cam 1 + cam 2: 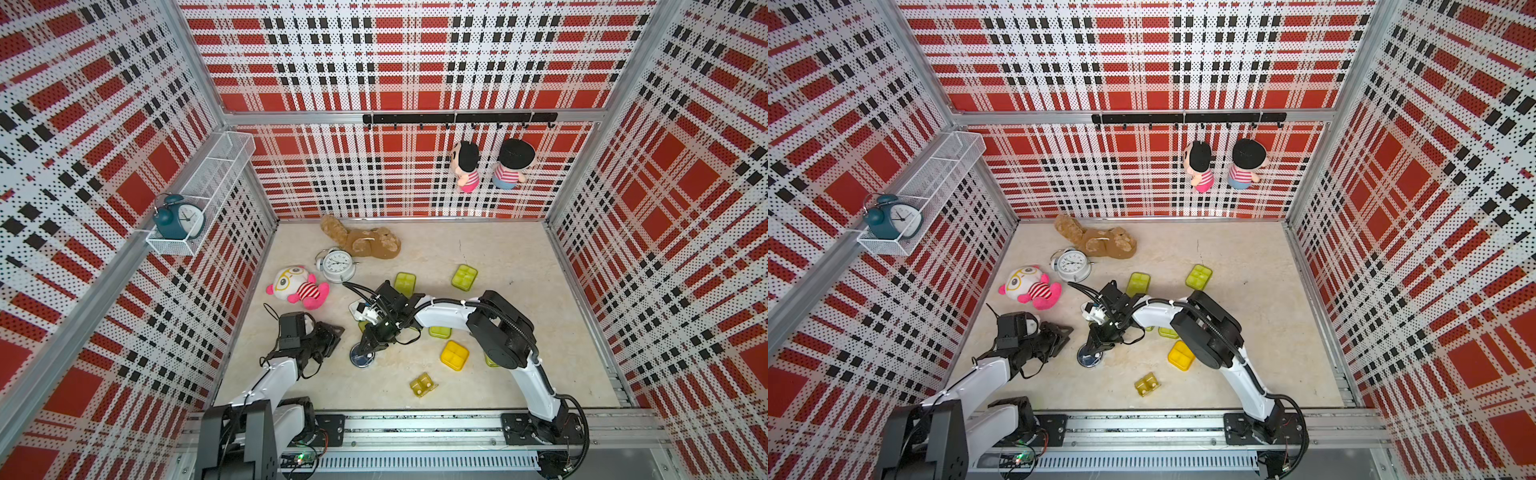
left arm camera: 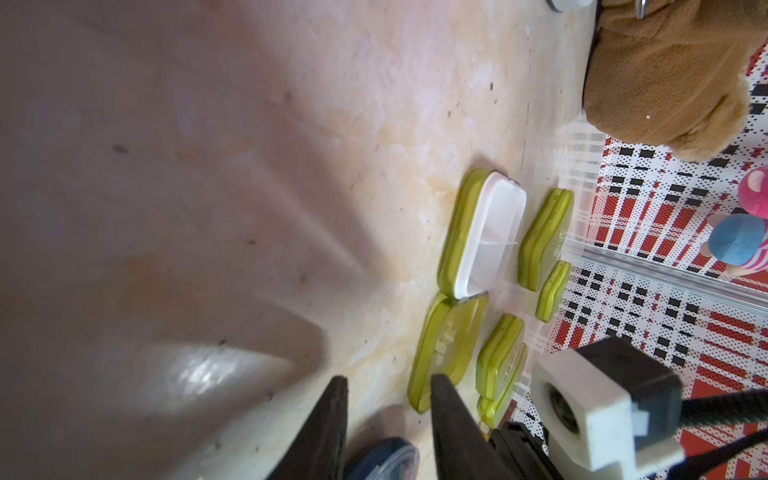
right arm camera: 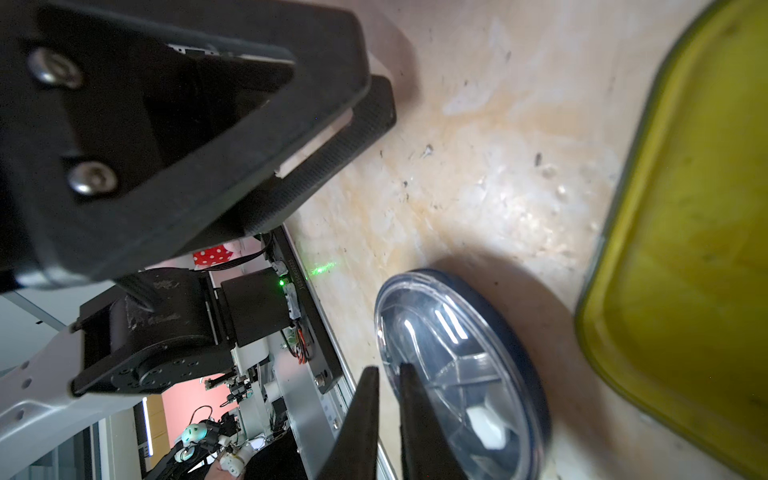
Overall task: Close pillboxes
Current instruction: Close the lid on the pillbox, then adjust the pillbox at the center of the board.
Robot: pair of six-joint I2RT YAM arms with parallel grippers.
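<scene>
A round navy pillbox [image 1: 361, 359] with a clear lid [image 3: 453, 374] lies on the floor left of centre. My right gripper [image 3: 387, 372] hangs right over its rim, fingers almost together with only a thin slit and nothing between them. Just to its left, my left gripper [image 2: 388, 390] stands open and empty, with the navy box [image 2: 384, 457] low between its fingers. One lime-green pillbox [image 2: 486, 237] lies open, showing its white tray. Closed green ones [image 1: 405, 284] [image 1: 464, 277], a yellow one [image 1: 454, 355] and a small amber one [image 1: 423, 384] lie around, in both top views.
A white alarm clock [image 1: 338, 265], a brown plush [image 1: 365, 241] and a pink-striped plush [image 1: 297, 289] lie at the back left. The right arm [image 1: 478, 320] spans the middle and hides part of some green boxes. A teal clock [image 1: 178, 216] sits in the wall basket.
</scene>
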